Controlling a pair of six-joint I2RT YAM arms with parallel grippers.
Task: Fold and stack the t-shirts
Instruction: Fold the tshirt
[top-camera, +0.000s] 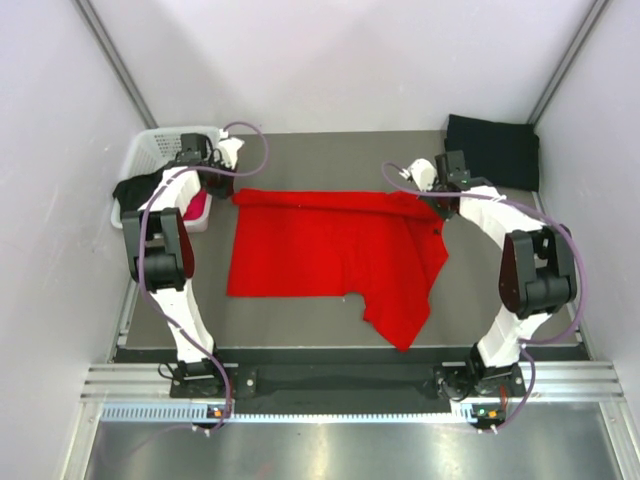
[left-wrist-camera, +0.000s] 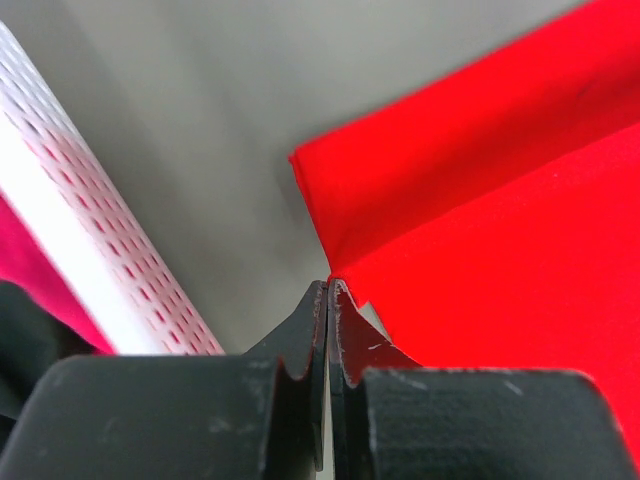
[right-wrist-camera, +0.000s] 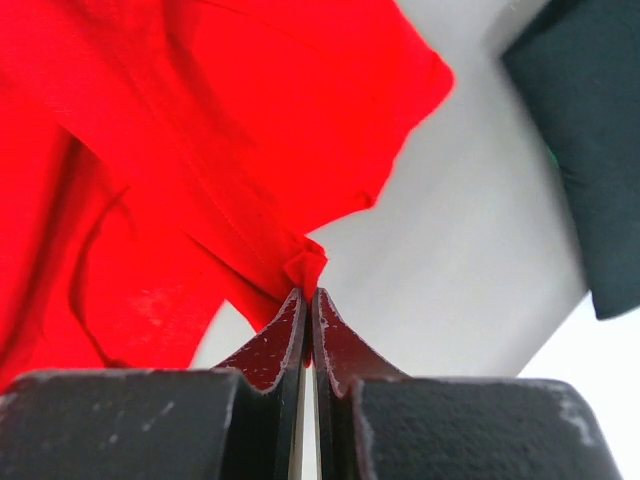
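Note:
A large red t-shirt (top-camera: 320, 250) lies spread on the grey table, its lower right part hanging toward the near edge. My left gripper (top-camera: 232, 195) is at its far left corner, and in the left wrist view the jaws (left-wrist-camera: 328, 288) are shut on the red cloth (left-wrist-camera: 500, 200) at a folded edge. My right gripper (top-camera: 437, 208) is at the far right side. Its jaws (right-wrist-camera: 308, 292) are shut on a small bunch of the red cloth (right-wrist-camera: 200, 130). A folded black t-shirt (top-camera: 492, 150) (right-wrist-camera: 590, 130) lies at the back right.
A white lattice basket (top-camera: 150, 150) (left-wrist-camera: 90, 220) stands at the back left, just left of my left gripper. It holds a black shirt (top-camera: 135, 190) and a pink one (top-camera: 197, 207). White walls close in the table on three sides.

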